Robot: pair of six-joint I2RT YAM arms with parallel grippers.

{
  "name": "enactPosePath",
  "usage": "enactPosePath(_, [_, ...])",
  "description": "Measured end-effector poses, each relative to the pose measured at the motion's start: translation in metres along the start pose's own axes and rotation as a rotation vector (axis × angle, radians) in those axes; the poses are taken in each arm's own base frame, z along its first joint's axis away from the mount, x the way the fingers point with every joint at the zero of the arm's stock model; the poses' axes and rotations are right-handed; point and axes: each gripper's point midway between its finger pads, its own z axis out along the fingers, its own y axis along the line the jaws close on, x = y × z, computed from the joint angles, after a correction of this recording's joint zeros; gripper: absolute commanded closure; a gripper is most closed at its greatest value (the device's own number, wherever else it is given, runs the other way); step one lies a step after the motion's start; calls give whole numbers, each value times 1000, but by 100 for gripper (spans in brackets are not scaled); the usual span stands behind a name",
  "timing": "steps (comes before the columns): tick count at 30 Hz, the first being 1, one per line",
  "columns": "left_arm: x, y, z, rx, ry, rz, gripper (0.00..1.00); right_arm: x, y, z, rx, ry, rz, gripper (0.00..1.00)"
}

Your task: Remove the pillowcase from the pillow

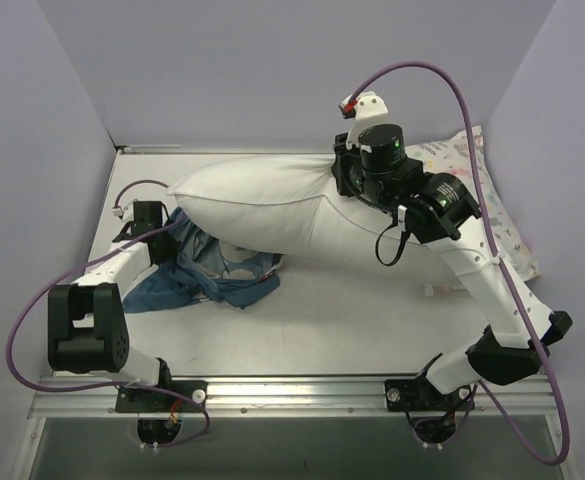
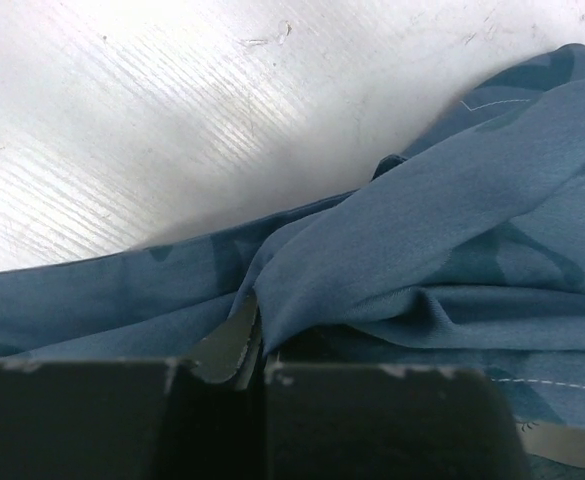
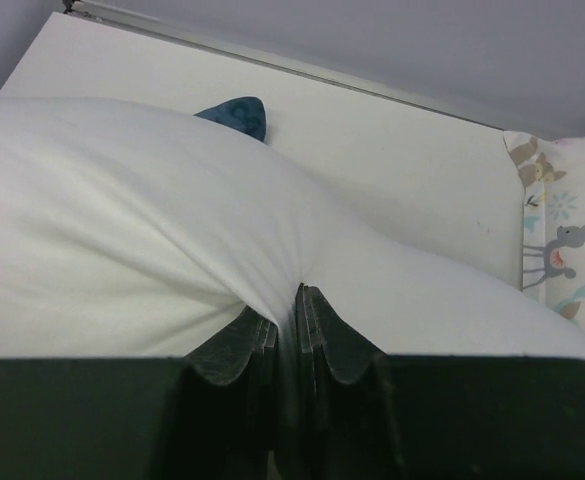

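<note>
A plain white, puffy pillow is held up above the table by my right gripper, its cloth drawn into a tight crease near the middle and its left end bare. The dark blue pillowcase sits in a crumpled, folded heap on the tabletop at the pillow's near left side, pale patches of print showing among the folds. Its upper edge is hidden from view by the raised pillow; whether any still wraps the pillow cannot be told.
</note>
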Motion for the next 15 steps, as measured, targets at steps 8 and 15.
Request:
enactPosePath(8, [-7,-4,21,-45,15,0,100,-13,4,-19,-54,-46,37,100])
enactPosePath(15, [-28,-24,35,-38,1,-14,100,-29,-9,-65,-80,-144,81,100])
